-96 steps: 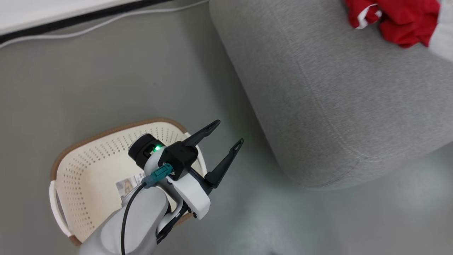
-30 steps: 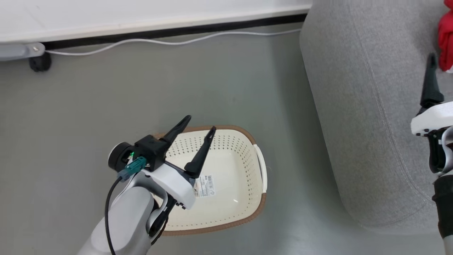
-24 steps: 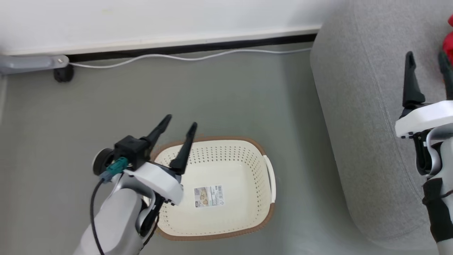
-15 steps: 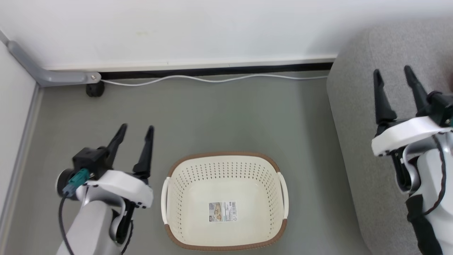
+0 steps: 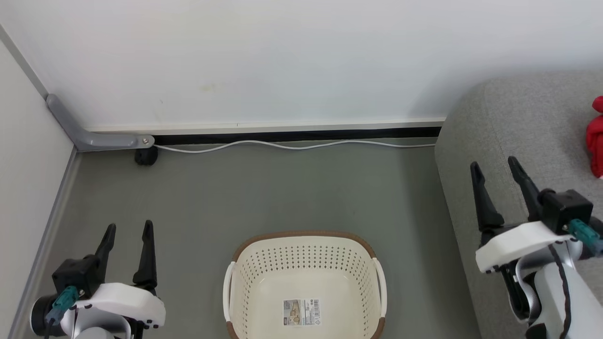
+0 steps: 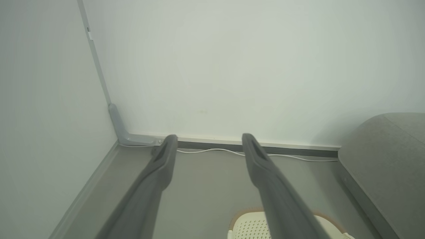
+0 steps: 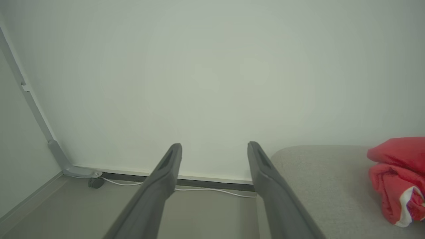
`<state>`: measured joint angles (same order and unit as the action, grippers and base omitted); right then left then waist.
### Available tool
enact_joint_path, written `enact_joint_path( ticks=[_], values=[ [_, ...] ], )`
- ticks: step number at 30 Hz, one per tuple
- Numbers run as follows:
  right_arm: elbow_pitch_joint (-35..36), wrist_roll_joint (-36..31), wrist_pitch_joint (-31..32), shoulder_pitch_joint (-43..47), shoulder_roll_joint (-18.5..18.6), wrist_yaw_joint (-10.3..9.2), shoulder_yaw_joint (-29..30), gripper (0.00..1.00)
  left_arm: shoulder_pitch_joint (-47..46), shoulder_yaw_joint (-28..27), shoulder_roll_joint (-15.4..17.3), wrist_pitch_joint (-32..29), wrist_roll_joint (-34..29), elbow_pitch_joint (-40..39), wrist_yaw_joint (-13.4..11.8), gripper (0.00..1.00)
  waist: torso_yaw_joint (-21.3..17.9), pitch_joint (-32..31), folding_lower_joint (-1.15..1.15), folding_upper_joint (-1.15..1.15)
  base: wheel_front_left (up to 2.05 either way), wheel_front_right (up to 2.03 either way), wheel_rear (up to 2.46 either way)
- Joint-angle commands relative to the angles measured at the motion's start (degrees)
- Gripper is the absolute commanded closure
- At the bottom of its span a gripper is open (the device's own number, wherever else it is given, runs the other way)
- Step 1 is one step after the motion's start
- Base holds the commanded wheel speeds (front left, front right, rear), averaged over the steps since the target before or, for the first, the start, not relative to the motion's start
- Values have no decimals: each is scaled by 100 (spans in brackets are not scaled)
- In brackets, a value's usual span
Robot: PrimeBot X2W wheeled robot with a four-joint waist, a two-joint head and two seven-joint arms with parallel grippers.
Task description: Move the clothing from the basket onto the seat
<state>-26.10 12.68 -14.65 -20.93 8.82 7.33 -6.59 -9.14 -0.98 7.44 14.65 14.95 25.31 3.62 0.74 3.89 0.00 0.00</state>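
Basket (image 5: pixel 264 275) at lower centre of the head view, standing upright on the grey floor (image 5: pixel 292 188). Its brown rim faces up, and a barcode label (image 5: pixel 301 312) shows on its bottom. White handles are at its left and right sides.

Seat (image 5: pixel 509 122) takes up the right side of the frame, its rounded end near the basket but apart from it. The clothing (image 5: pixel 596 136) lies on the seat at the far right edge, cut off by the frame. In the right wrist view it is a bunched red heap (image 7: pixel 395 176) with a white strip low down, resting on the grey cushion (image 7: pixel 325 186).

Left tool (image 5: pixel 129 226) is at lower left, left of the basket, above the floor. Its fingers are spread wide with nothing between them. Right tool (image 5: pixel 493 163) is at the right, in front of the seat's end, likewise wide open and holding nothing, well apart from the clothing.

A white cable (image 5: pixel 292 146) runs along the foot of the wall (image 5: pixel 282 61). A grey bracket with a dark caster (image 5: pixel 146 156) is at upper left.
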Motion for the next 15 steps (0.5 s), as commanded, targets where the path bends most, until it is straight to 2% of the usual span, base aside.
enact_joint_path(
  ticks=[1,15],
  values=[
    [189,23,-35,87,-25,16,-116,0,-27,-240,72,35,-79,-190,-27,0,-31,-66,0,0,0,0,0],
    [241,-189,-35,990,-339,16,188,0,726,-775,-259,35,-518,-620,63,0,-116,-251,0,0,0,0,0]
  ],
)
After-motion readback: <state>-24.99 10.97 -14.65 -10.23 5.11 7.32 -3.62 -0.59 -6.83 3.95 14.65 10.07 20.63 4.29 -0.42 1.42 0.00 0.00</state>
